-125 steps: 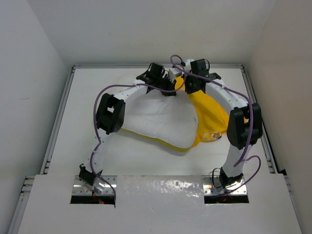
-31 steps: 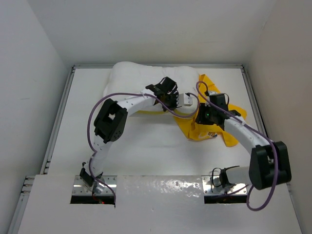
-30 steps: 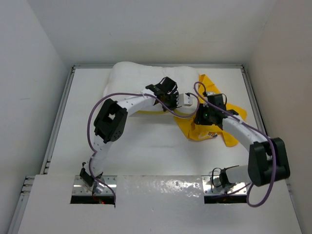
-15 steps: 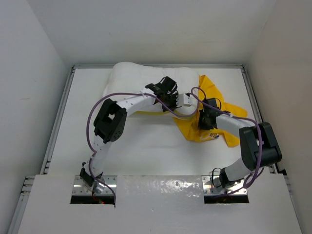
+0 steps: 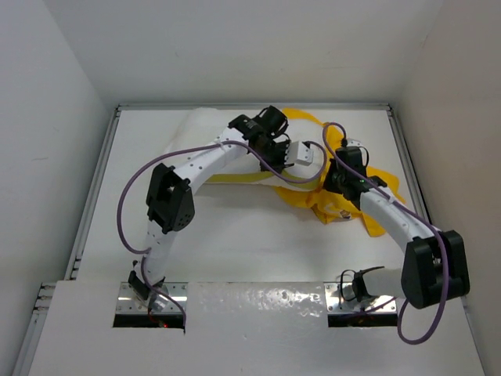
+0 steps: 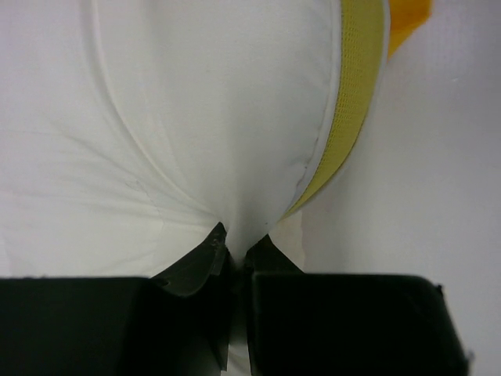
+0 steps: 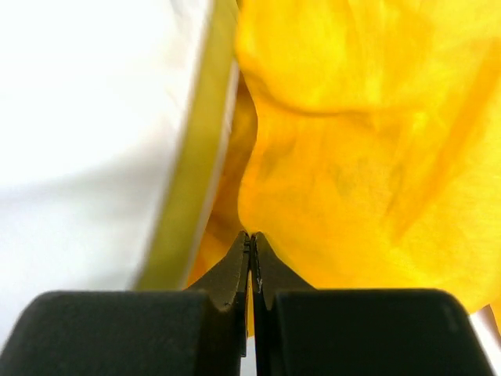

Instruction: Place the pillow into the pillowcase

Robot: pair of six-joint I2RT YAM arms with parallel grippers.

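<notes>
While the left gripper pinches a fold of the pillow, the right gripper is clamped tight on the pillowcase. It's all bunched up.

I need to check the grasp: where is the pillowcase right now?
In the top view the pillowcase lies crumpled right of centre toward the far side, against the right end of the pillow, pinched by the right gripper.

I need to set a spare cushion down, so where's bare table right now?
Bare table lies near-centre, bordered by the left arm, the right arm and the pillow, and along the left side outside the left arm. Crowded: far centre-right, where pillow, pillowcase and both arms meet.
</notes>
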